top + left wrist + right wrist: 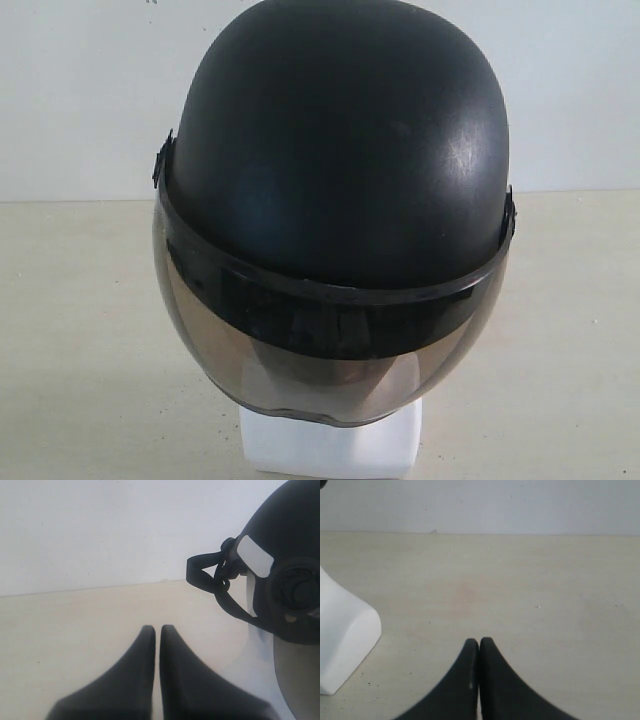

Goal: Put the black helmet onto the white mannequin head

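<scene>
Black helmet (335, 150) sits centre-frame over the white mannequin head (330, 445), its neck base showing at 6 o'clock. The left gripper (157, 630) and right gripper (479, 642) are closed and empty; snagging the loose strap (200, 572) could likely unseat it.

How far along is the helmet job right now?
Done, it seems: the black helmet sits over the white mannequin head, whose neck base alone shows clearly below the visor. In hand: nothing; the left gripper and right gripper are shut, empty, clear of the helmet. Left: nothing visible, perhaps a seating check.
</scene>
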